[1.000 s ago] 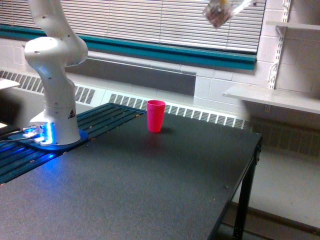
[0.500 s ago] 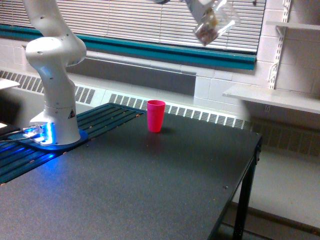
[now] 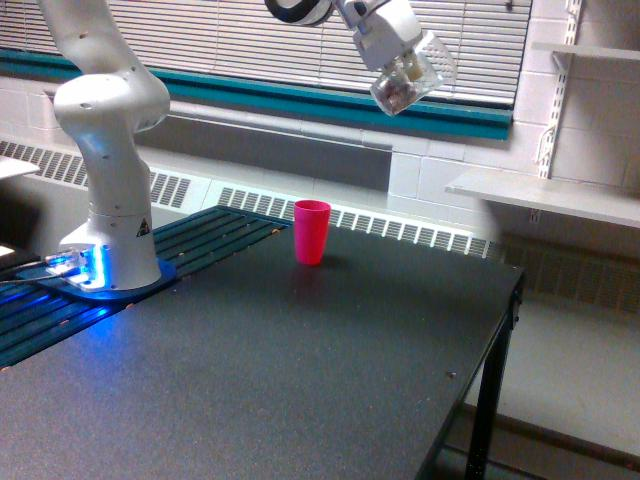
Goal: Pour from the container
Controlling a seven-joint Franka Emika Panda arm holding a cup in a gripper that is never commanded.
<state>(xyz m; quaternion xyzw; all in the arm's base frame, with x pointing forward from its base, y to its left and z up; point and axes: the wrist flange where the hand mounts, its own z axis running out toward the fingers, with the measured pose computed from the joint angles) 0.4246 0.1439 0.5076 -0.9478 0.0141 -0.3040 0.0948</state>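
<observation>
Pour not started, as far as I can judge. Gripper is clamped on the clear cup, high above the table, up in front of the blinds. From the pink cup it sits at about 1 o'clock in the exterior view, well apart and far above.

Clear cup is tilted, mouth angled up toward 2 o'clock, base down toward 8 o'clock. Dark bits are bunched in the low end near the base, so I read the contents as still inside. The cup is blurred, so I can't rule out a stray bit at the rim, but nothing is visible in the air or on the table under it.

Pink cup stands upright on the table, at 3 o'clock from the arm base, near the far edge. Can't see inside it from this angle.

Done: cup grasped and lifted clear.

Left, by my estimate:
- bring the clear cup over and down toward 7 o'clock until it's just above the pink cup's mouth
- tip the mouth downward
- empty the bits in

Height is the risk: pouring from up here would likely scatter bits across the table.
</observation>
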